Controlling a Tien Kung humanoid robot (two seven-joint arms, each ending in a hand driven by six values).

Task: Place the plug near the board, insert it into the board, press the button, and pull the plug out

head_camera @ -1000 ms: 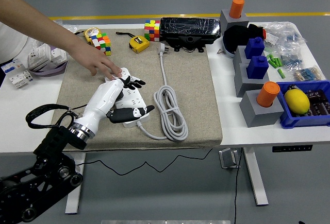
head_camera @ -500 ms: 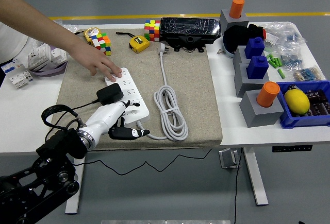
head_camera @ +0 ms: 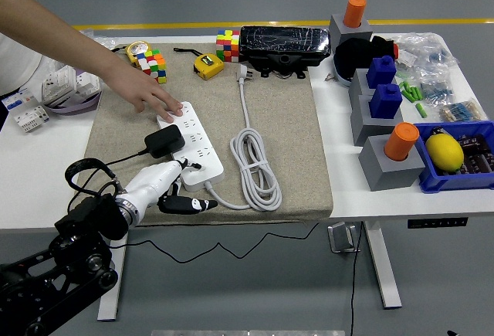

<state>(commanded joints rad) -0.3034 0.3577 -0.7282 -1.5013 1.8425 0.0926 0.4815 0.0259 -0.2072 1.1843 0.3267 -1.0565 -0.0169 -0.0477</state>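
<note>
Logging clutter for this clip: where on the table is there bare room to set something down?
Free: the mat right of the coiled white cable, and the white tabletop left of the mat. Crowded: the right side around the grey blocks and blue bin.

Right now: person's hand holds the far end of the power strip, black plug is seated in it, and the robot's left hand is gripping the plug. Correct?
Not quite. The head view shows the left hand off the black plug, down at the mat's near edge by the power strip's near end, holding nothing. The rest stands: the person's hand rests on the strip's far end, and the plug is seated in it.
</note>
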